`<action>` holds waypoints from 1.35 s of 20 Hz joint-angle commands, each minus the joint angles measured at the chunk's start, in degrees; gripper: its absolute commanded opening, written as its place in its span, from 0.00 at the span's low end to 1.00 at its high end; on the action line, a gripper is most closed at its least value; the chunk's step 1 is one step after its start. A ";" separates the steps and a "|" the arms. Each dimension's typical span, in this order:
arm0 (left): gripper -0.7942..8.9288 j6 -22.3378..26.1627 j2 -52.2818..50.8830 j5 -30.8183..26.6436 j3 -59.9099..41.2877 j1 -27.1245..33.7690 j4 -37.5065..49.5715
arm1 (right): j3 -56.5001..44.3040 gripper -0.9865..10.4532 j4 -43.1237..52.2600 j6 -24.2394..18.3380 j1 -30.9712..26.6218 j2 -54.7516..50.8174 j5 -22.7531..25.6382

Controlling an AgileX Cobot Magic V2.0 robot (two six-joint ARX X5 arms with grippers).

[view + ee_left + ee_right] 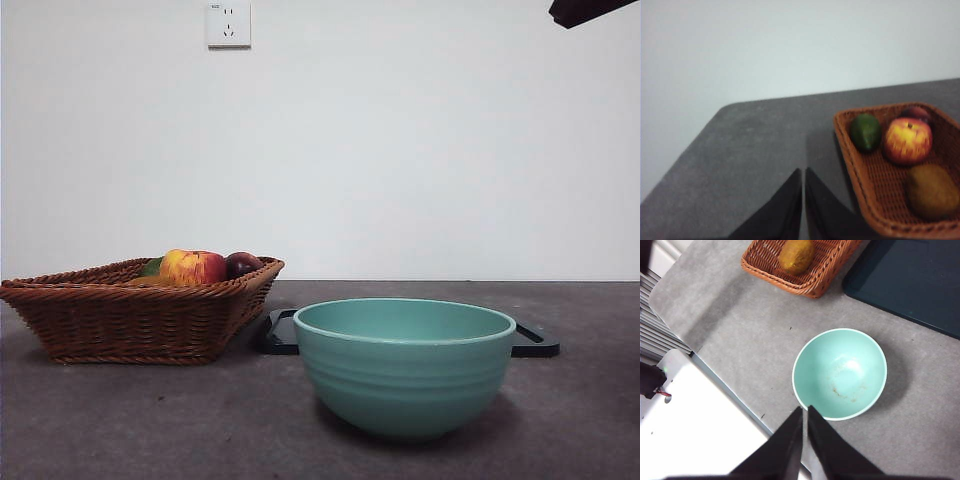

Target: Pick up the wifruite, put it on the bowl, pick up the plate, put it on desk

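On your left in the front view you have a wicker basket (140, 315) on the tabletop (150, 420). In it sit a red-and-yellow apple (193, 267), a dark purple fruit (242, 264) and a green fruit (865, 132). The wifruite (932, 191) lies in the basket too, at the end away from the green fruit, with the apple between them; you see it plainly in both wrist views. The left gripper (803, 175) hangs over bare tabletop just beside the basket, its jaws pressed together on nothing. Moving right, a dark flat tray (535, 342) lies behind the bowl (404, 365), which stands empty and upright near the front. The right gripper (805, 412) hangs in the air short of the bowl, its jaws closed as well and holding nothing. A black arm tip (590, 10) shows at the top right corner.
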 commanded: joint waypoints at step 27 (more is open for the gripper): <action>0.09 -0.68 -3.15 -0.42 -7.13 0.20 -4.33 | 0.90 0.09 0.63 -0.66 0.57 0.31 0.00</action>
